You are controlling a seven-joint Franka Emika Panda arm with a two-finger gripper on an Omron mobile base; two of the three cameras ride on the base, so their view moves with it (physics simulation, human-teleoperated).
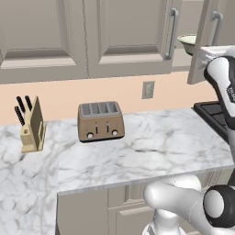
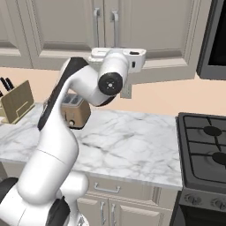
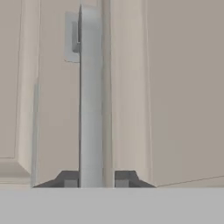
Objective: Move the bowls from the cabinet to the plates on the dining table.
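toaster [image 1: 101, 121] | knife block [image 1: 32, 131] | stove [image 2: 205, 150] | marble worktop [image 1: 151, 147]

I see a white grey-veined marble worktop [image 1: 151, 147] under a peach wall [image 1: 114, 92] with a pale outlet [image 1: 148, 90], a copper toaster [image 1: 100, 121] and a wooden knife block [image 1: 33, 126] standing well apart on it, a black gas stove [image 2: 205, 152] adjoining at the right, drawer fronts [image 2: 123, 194] below.

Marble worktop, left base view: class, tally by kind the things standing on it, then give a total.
Toaster: 1
Knife block: 1
Total: 2
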